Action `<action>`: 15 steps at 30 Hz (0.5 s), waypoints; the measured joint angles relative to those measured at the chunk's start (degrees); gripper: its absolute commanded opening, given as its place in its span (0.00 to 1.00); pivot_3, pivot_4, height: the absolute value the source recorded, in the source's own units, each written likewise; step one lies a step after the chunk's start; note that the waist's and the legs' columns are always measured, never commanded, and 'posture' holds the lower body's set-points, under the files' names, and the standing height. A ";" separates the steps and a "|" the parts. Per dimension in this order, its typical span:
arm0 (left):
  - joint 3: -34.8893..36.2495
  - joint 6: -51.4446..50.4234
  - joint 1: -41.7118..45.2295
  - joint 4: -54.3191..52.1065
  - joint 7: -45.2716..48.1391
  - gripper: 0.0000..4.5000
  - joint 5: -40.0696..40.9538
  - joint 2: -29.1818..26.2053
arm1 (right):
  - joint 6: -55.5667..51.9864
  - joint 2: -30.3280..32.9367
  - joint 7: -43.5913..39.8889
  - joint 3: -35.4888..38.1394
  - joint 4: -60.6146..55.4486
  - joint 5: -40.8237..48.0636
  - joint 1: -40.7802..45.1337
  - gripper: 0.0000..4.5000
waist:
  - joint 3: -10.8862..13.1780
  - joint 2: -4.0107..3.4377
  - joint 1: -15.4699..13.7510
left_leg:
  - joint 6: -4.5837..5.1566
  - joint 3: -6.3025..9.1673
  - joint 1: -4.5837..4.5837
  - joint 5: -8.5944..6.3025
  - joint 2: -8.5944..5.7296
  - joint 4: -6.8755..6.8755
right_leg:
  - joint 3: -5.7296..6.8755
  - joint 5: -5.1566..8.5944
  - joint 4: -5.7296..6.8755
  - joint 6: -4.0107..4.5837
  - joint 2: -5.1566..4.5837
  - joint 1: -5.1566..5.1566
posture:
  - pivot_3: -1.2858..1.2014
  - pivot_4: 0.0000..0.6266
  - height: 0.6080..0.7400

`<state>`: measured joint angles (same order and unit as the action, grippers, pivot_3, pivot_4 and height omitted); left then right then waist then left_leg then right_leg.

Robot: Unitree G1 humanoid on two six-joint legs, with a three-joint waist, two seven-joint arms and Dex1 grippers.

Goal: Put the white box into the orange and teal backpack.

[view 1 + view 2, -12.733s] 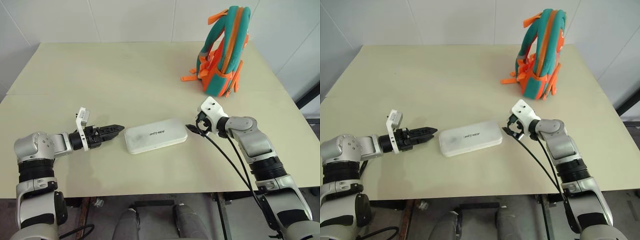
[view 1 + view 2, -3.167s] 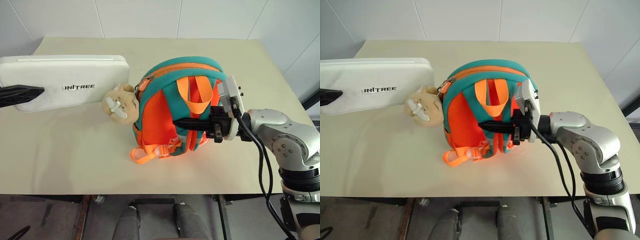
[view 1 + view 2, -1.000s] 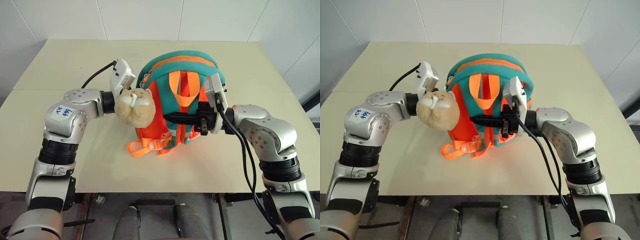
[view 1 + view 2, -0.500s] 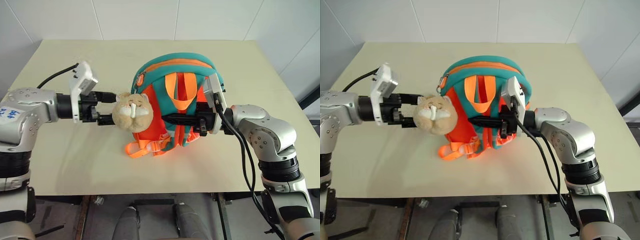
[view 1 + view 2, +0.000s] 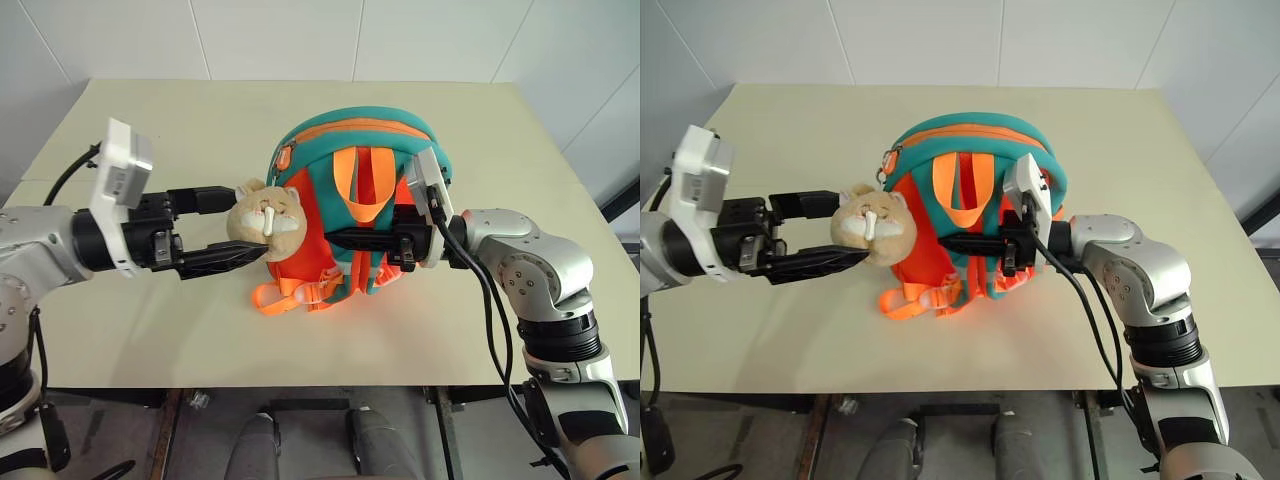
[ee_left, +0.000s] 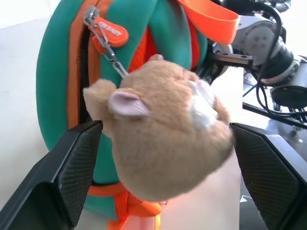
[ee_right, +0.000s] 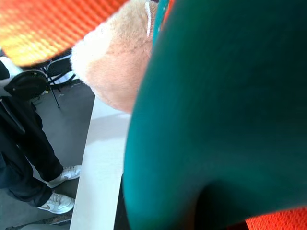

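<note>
Left gripper: reaching level toward the backpack, fingers spread wide around the plush charm (not pinching it).
Right gripper: pointing level leftward, fingers closed on the backpack's strap.
Orange and teal backpack: upright at the bench centre, between both arms.
White box: not visible.
</note>
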<state>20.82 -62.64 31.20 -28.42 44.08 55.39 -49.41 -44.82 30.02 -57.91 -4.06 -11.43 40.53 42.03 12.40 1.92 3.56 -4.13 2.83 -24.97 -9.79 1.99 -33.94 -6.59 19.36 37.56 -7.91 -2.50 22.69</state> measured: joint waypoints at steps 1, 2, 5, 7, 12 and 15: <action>-1.40 -0.01 0.64 -0.01 -1.42 0.87 -0.09 0.76 | 0.04 0.01 -0.09 0.00 0.01 -0.05 0.01 0.00 | 0.00 0.00 -0.13 | 0.00 0.00 0.00 0.00 0.00 0.00 | 0.00 0.00 0.00 0.00 0.00 0.00 | 0.52 0.24 1.00; -2.42 -0.02 1.46 0.13 -2.84 0.81 -0.23 1.47 | 0.10 -0.01 -0.11 0.00 0.00 -0.13 0.02 0.00 | 0.00 0.00 -0.22 | 0.00 0.00 -0.01 0.00 0.00 0.00 | 0.00 0.00 0.00 0.00 0.00 0.00 | 0.52 0.24 1.00; -3.14 -0.16 2.75 0.82 -5.02 0.60 -0.08 1.43 | 0.90 -0.07 -0.07 0.14 -0.01 -0.13 -0.11 0.00 | 0.00 0.00 -0.14 | 0.00 -0.01 -0.01 0.00 -0.01 0.00 | -0.02 0.00 -0.02 -0.01 0.00 0.00 | 0.52 0.24 1.00; -3.16 -1.13 3.59 2.16 -5.63 0.49 0.56 0.99 | 1.33 -0.43 0.10 0.55 -0.16 -0.06 -0.65 0.00 | 0.00 0.00 -0.23 | 0.00 0.01 -0.01 0.00 0.00 0.01 | 0.01 0.00 -0.02 -0.01 0.01 0.01 | 0.52 0.24 1.00; -3.14 -4.72 6.40 5.33 -6.78 0.23 3.05 -1.34 | 3.79 -3.33 1.88 2.89 -1.75 1.40 -3.93 0.00 | 0.00 0.01 -0.28 | 0.00 0.02 -0.05 0.00 -0.04 0.01 | 0.00 -0.01 -0.04 -0.03 -0.01 0.00 | 0.52 0.24 1.00; -3.08 -5.72 8.25 8.32 -7.19 0.13 3.79 -2.03 | 5.66 -4.94 2.45 4.47 -2.29 2.07 -5.29 0.00 | 0.00 0.01 -0.28 | 0.00 0.04 -0.05 0.00 -0.04 0.01 | 0.02 -0.01 -0.04 -0.02 0.00 0.00 | 0.52 0.24 1.00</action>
<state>17.74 -68.36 39.44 -20.10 36.88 59.18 -51.44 -39.16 25.08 -55.46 0.41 -13.72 42.60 36.74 12.40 1.92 3.28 -4.14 2.87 -25.02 -9.79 1.96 -33.94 -6.57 19.34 37.52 -7.94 -2.50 22.69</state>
